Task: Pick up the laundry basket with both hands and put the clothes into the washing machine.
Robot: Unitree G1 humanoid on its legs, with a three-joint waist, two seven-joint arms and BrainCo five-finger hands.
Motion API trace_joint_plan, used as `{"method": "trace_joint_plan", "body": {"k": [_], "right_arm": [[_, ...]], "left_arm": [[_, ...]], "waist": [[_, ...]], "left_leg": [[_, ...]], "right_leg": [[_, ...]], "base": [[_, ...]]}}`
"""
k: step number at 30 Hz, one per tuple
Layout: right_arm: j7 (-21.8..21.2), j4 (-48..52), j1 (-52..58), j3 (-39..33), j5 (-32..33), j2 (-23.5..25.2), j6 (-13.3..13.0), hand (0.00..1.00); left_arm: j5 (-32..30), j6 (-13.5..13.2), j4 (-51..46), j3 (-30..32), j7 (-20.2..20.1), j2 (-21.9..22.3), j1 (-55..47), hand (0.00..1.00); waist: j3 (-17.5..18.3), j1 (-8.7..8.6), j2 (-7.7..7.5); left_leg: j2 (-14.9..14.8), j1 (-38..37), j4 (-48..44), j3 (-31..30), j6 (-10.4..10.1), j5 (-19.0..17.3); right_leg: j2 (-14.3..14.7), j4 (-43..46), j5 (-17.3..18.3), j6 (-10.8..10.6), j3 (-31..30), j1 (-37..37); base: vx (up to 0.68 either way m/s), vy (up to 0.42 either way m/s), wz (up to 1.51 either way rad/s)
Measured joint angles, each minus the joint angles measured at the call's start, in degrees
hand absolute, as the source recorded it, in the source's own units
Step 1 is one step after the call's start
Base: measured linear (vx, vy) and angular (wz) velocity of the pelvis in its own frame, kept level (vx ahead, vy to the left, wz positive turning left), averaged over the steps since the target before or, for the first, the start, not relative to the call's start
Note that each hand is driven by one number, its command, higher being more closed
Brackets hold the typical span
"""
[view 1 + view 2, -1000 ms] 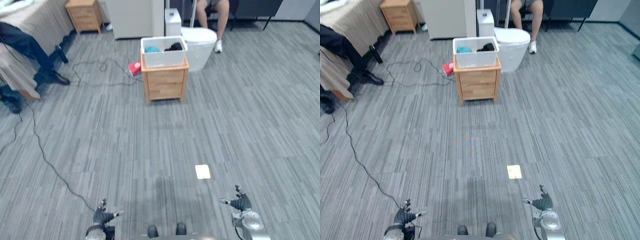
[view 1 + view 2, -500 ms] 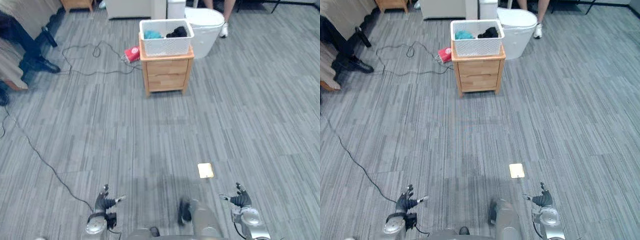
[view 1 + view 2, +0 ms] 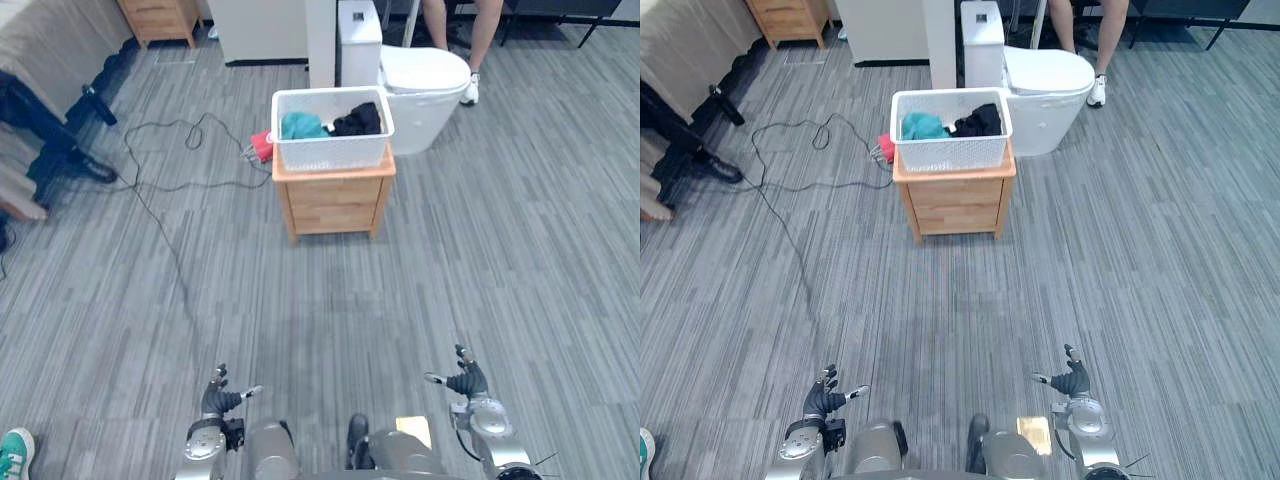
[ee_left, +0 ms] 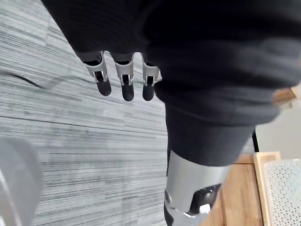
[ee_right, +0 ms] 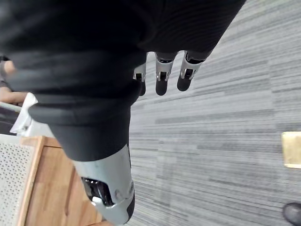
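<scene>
White laundry basket (image 3: 333, 152) of clothes (image 3: 300, 125) sat on the wooden drawer cabinet (image 3: 334, 200), nearer now after the walk-up; left robot hand (image 3: 218, 400) and right robot hand (image 3: 465, 384) hung open, empty, well short.

Floor (image 3: 500, 230) is covered w/ grey striped carpet. Small wooden drawer cabinet (image 3: 333, 203) is seen mid-room, w/ white toilet (image 3: 425, 80) just behind, to its right. Second wooden cabinet (image 3: 160, 20) & white cupboard (image 3: 265, 30) are set further back; beige-covered bed (image 3: 40, 40) at left.
</scene>
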State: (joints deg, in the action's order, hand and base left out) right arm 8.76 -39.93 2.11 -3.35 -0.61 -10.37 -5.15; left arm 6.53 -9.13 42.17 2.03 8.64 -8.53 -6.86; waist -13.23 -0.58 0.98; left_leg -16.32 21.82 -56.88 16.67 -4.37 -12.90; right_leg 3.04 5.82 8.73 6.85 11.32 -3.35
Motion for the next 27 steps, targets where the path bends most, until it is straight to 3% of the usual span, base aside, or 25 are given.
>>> {"method": "trace_joint_plan", "body": {"k": [1, 2, 3, 4, 5, 6, 7, 9, 10, 11, 12, 13, 15, 17, 18, 19, 20, 21, 23, 24, 25, 27], "right_arm": [[-0.01, -0.27, 0.02, 0.02, 0.05, -0.11, 0.13, 0.0], [0.01, -0.32, -0.03, -0.3, 0.05, -0.23, 0.14, 0.0], [0.05, -0.46, -0.01, -0.4, 0.06, -0.43, 0.07, 0.0], [0.06, -0.97, 0.05, -0.31, 0.06, -0.63, -0.01, 0.0], [0.09, -1.7, 0.03, -0.29, 0.05, -0.83, -0.02, 0.0], [0.11, -1.83, 0.59, -0.31, 0.03, -0.43, 0.01, 0.0], [0.13, -2.0, 1.58, -0.34, 0.03, 0.07, -0.02, 0.0], [0.09, -3.33, 1.86, -0.55, 0.0, 0.96, -0.01, 0.0], [0.02, -4.17, 2.32, -0.6, -0.02, 1.55, 0.18, 0.0], [0.0, -4.4, 2.33, -0.57, -0.03, 1.79, 0.41, 0.0], [-0.06, -4.33, 1.85, 0.05, -0.08, 1.92, 0.61, 0.0], [-0.07, -4.28, 1.79, 0.38, -0.16, 1.95, 0.56, 0.0], [-0.19, -3.91, 0.48, 1.74, -1.32, 1.81, -0.07, 0.0], [-0.21, -3.96, -0.31, 1.7, -1.8, 1.78, -0.07, 0.0], [-0.2, -3.87, -0.66, 1.64, -1.79, 1.74, -0.06, 0.0], [-0.19, -3.8, -0.36, 1.61, -1.79, 1.53, -0.05, 0.0], [-0.14, -3.78, 1.39, 1.63, -1.79, 1.29, 0.02, 0.0], [-0.14, -4.38, 1.61, 1.58, -1.8, 0.49, 0.19, 0.0], [-0.19, -4.05, 1.41, 1.6, -1.8, 0.22, 0.63, 0.0], [-0.18, -3.65, 1.78, 1.55, -1.8, 0.15, 0.66, 0.0], [-0.12, -2.89, 2.37, 1.59, -1.8, 0.08, 0.77, 0.0], [-0.06, -0.85, 4.51, 1.41, -1.75, 0.95, 0.98, 0.0]], "left_arm": [[-0.01, 0.01, -0.05, -0.02, -0.05, 0.01, 0.02, 0.0], [-0.01, 0.07, -0.11, 0.02, -0.06, 0.3, 0.03, 0.0], [-0.01, 0.06, -0.15, 0.01, -0.06, 0.51, -0.14, 0.0], [-0.01, 0.07, -0.14, -0.04, -0.02, 0.66, -0.53, 0.0], [-0.06, 0.21, 0.23, -0.25, 0.01, 0.71, -1.27, 0.0], [-0.22, 0.55, 0.77, -0.09, -0.08, 0.49, -1.38, 0.0], [-0.44, 0.98, 1.02, -0.04, -0.19, 0.55, -2.1, 0.0], [-0.59, 1.17, 1.78, -0.28, -0.94, 0.39, -1.31, 0.0], [-0.57, 1.31, 2.6, -0.37, -0.97, 0.09, -0.17, 0.0], [-0.57, 1.41, 2.88, -0.5, -0.95, -0.13, 0.25, 0.0], [-0.58, 1.51, 2.98, -1.76, -0.85, -0.45, 0.31, 0.0], [-0.58, 1.5, 2.98, -1.96, -0.85, -0.62, 0.3, 0.0], [-0.57, 1.31, 2.91, -2.15, -0.85, -0.96, 1.69, 0.0], [-0.56, 1.19, 2.9, -1.85, -0.86, -1.43, 2.64, 0.0], [-0.57, 1.19, 2.96, -1.81, -0.85, -2.12, 2.84, 0.0], [-0.58, 1.19, 2.97, -1.83, -0.87, -2.44, 2.88, 0.0], [-0.75, 1.19, 2.98, -1.86, -0.87, -3.38, 2.76, 0.0], [-1.0, 1.38, 4.61, -1.42, -0.73, -2.2, 2.95, 0.0], [-1.65, 1.39, 4.71, -1.22, -0.92, -1.3, 2.1, 0.0], [-1.8, 1.35, 4.51, -0.75, -0.97, -0.53, 2.01, 0.0], [-2.05, 1.37, 4.45, 0.37, -0.97, 0.88, 1.7, 0.0], [-2.05, 1.38, 4.42, 0.44, -0.99, 1.74, 0.48, 0.0]], "waist": [[-0.39, 0.6, -0.73], [-0.46, 1.43, -0.9], [-0.39, 1.69, -0.8], [-0.3, 1.82, -0.61], [-0.18, 1.7, -0.43], [0.64, 1.8, -1.56], [2.71, 1.66, -2.98], [3.53, 1.14, -5.12], [3.47, 0.88, -6.59], [3.44, 0.52, -6.9], [3.18, -0.29, -6.03], [3.04, -0.39, -5.48], [2.73, -0.57, -3.02], [2.42, -1.06, -2.52], [2.47, -1.91, -2.74], [2.83, -2.01, -3.66], [3.48, -1.94, -4.99], [3.61, -1.53, -4.18], [4.13, -1.9, -2.97], [3.68, -1.78, -2.37], [3.09, -1.61, -1.43], [3.07, -1.2, -1.37]], "left_leg": [[3.02, 2.17, 15.58, 0.34, -0.13, 0.59], [6.16, 1.99, 31.63, -1.25, -1.21, 3.39], [7.46, 1.52, 38.99, -2.82, -1.61, 5.13], [8.04, 1.64, 43.49, -3.78, -2.26, 6.29], [8.56, 2.06, 45.15, -5.45, -1.58, 7.48], [9.75, 1.92, 43.27, -6.26, 1.38, 12.97], [11.58, 2.42, 41.16, -6.1, 3.82, 15.06], [13.5, 0.21, 39.07, -4.77, 6.23, 12.32], [15.5, -3.28, 38.91, -4.25, 7.21, 9.83], [16.12, -5.33, 38.69, -4.0, 7.65, 8.6], [16.39, -11.74, 39.45, -4.18, 8.15, 5.66], [16.03, -14.39, 40.4, -4.1, 8.02, 5.18], [13.9, -22.76, 45.16, -4.19, 7.95, 5.08], [12.59, -25.23, 46.21, -4.2, 7.91, 5.07], [12.37, -27.15, 46.82, -4.25, 6.75, 4.62], [12.35, -28.22, 46.8, -4.12, 5.13, 3.67], [13.64, -29.81, 46.41, -4.05, 0.67, 0.7], [12.39, -31.34, 45.14, -4.88, -0.06, -1.99], [9.95, -29.47, 37.65, -6.17, -0.71, -2.34], [7.81, -25.76, 28.68, -6.89, -1.85, -1.85], [4.51, -21.19, 15.91, -8.54, -4.66, -0.5], [1.28, -16.79, 5.65, -7.52, -4.22, -0.77]], "right_leg": [[-0.83, -3.0, 0.61, -0.97, -0.65, -3.73], [-1.42, -4.9, 1.27, -2.03, -1.15, -6.39], [-1.54, -5.67, 1.77, -2.86, -1.57, -7.6], [-1.47, -6.37, 2.61, -4.11, -2.27, -8.66], [-1.52, -6.57, 5.15, -5.76, -2.65, -11.6], [-3.09, -4.91, 7.57, -7.17, -2.88, -12.48], [-5.63, 1.59, 10.13, -10.31, -3.35, -10.52], [-9.98, 23.61, 10.05, -13.4, -3.56, -2.24], [-14.2, 39.84, 3.28, -16.45, -3.4, 3.86], [-16.04, 46.57, 2.4, -15.9, -2.9, 6.07], [-18.49, 55.79, 3.82, -12.09, -0.26, 9.74], [-18.41, 56.38, 4.57, -10.87, 0.25, 10.9], [-15.54, 48.57, 7.1, -7.69, 5.12, 16.25], [-13.1, 37.52, 7.29, -7.9, 7.06, 19.37], [-11.08, 22.73, 3.75, -8.42, 7.34, 20.72], [-10.17, 16.2, 0.35, -8.54, 6.99, 20.51], [-9.09, 6.19, -11.3, -6.72, 4.07, 20.45], [-8.33, 9.07, -14.41, -2.99, 3.15, 20.95], [-7.1, 12.36, -8.45, -3.85, 2.31, 21.1], [-6.18, 12.38, -6.67, -3.63, 2.8, 19.46], [-4.61, 11.07, -5.15, -3.01, 3.47, 15.89], [-3.61, 9.7, -3.81, -1.81, 4.16, 10.56]], "base": [[0.58, 0.051, -0.33], [0.7, 0.097, -0.37], [0.47, 0.103, -0.39], [0.57, 0.183, -0.42], [0.46, 0.19, -0.43], [0.78, 0.3, -0.32], [0.85, 0.288, -0.25], [0.78, 0.246, -0.09], [0.55, 0.156, 0.13], [0.69, 0.168, 0.14], [0.53, 0.11, -0.01], [0.75, 0.118, -0.19], [0.58, 0.05, -0.08], [0.52, -0.057, 0.26], [0.63, -0.121, 0.42], [0.66, -0.144, 0.5], [0.53, -0.133, 0.31], [0.58, -0.137, 0.21], [0.42, -0.14, 0.08], [0.38, -0.183, 0.11], [0.44, -0.185, 0.04], [0.45, -0.138, -0.03]]}}
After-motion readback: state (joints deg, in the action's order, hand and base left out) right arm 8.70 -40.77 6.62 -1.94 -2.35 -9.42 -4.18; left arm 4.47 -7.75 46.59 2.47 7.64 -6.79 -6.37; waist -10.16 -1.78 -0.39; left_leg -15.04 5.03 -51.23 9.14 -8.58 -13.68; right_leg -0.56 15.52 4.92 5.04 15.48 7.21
